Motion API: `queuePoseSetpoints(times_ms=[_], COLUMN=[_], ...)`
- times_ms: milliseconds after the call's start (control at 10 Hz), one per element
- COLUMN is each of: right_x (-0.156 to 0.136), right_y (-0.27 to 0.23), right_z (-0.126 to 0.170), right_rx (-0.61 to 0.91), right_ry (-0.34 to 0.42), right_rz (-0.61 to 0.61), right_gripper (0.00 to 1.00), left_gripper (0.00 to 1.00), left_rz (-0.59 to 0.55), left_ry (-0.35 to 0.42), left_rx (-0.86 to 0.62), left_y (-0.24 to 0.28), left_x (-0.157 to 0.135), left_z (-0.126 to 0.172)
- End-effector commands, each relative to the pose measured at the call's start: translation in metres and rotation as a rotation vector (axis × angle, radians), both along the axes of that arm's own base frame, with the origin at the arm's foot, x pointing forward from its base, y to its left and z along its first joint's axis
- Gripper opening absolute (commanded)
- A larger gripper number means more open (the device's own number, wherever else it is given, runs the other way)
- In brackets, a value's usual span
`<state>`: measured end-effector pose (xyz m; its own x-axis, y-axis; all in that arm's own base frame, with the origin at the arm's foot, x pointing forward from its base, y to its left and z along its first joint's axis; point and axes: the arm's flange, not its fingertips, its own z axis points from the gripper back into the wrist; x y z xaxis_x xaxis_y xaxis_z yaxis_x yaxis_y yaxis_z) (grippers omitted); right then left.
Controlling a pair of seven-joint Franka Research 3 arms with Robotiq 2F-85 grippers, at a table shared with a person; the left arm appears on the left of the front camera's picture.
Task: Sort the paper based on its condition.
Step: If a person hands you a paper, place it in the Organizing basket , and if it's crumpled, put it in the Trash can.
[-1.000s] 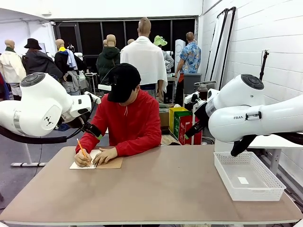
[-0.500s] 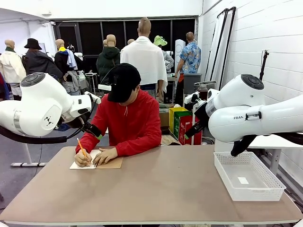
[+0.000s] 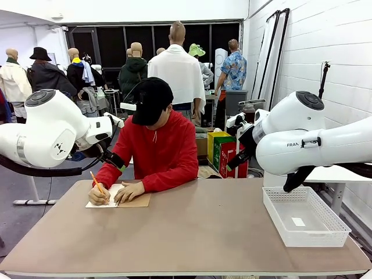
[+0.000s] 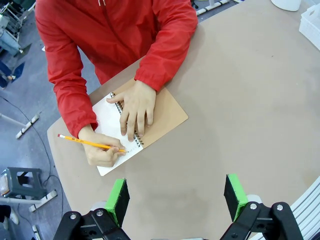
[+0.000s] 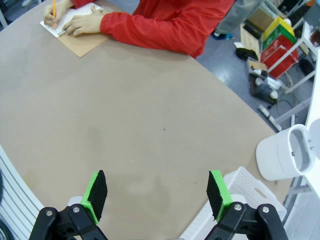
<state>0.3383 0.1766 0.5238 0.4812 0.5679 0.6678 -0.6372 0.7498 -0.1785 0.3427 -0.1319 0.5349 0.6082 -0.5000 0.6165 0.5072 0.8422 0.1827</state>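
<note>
DESK: What has changed since the earlier frame?

PHOTO: Little. The pencil (image 3: 96, 182) has dipped lower over the notebook (image 3: 136, 201) as the person's writing hand (image 4: 102, 152) works on. Both arms hang where they were.

DESK: Where is the paper?

PHOTO: The paper (image 4: 109, 120) in view is the white page lying open on the notebook, beside the spiral, with the brown cover folded out on the other side. The person's other hand (image 4: 136, 107) presses flat across it. Whether it is torn free yet, I cannot tell.

DESK: And the grippers?

PHOTO: The left gripper (image 4: 176, 181) hovers above the table near the notebook, jaws spread wide with nothing between them. The right gripper (image 5: 156, 175) is likewise spread and empty, well apart from the notebook. The white basket (image 3: 293, 238) sits farther off still.

DESK: How would a sheet handle?

PHOTO: Light, limp and easily creased, I judge. Flat on the table it offers no lip. A free corner, or an edge lifted clear of the notebook, looks the best hold, pinched gently.
</note>
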Motion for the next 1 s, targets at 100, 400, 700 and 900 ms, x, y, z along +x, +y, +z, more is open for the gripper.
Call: queuePoseSetpoints(times_ms=[100,400,700,900], right_x=[0.0000,0.0000,0.0000,0.0000], right_y=[0.0002,0.0002,0.0002,0.0002], right_z=[-0.0001,-0.0001,-0.0001,-0.0001], right_rx=[0.002,0.002,0.002,0.002], right_ry=[0.001,0.001,0.001,0.001], right_rz=[0.001,0.001,0.001,0.001], right_gripper=[1.00,1.00,1.00,1.00], left_gripper=[1.00,1.00,1.00,1.00], left_rz=[-0.004,-0.004,-0.004,-0.004], left_ry=[-0.007,-0.007,-0.007,-0.007], left_rx=[-0.001,-0.001,-0.001,-0.001], left_y=[-0.0006,-0.0006,-0.0006,-0.0006], left_x=[-0.0004,-0.0004,-0.0004,-0.0004], left_z=[0.0012,0.0012,0.0012,0.0012])
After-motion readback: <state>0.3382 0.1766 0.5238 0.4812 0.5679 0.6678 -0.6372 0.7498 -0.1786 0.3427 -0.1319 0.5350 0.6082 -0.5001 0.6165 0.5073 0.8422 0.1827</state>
